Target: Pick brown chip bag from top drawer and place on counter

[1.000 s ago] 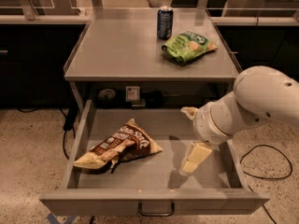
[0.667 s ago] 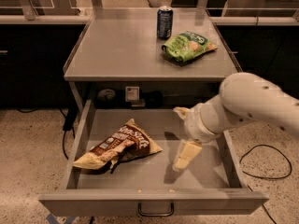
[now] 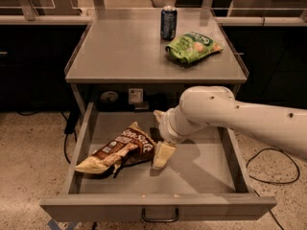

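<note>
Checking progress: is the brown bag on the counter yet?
No, the brown bag lies in the open drawer, with the pincer down in the drawer close beside it.

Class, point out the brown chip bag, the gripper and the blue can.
brown chip bag [image 3: 125, 147]: camera view, dark lettered middle.
gripper [image 3: 156, 139]: camera view, between its fingertips, in the top drawer [image 3: 206, 171].
blue can [image 3: 168, 22]: camera view, side.

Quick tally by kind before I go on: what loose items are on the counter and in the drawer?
Chip bags: 2, brown bag in the drawer, green bag on the counter
Cans: 1, can on the counter
Total: 3
Gripper: open, in the drawer beside the brown bag
</note>
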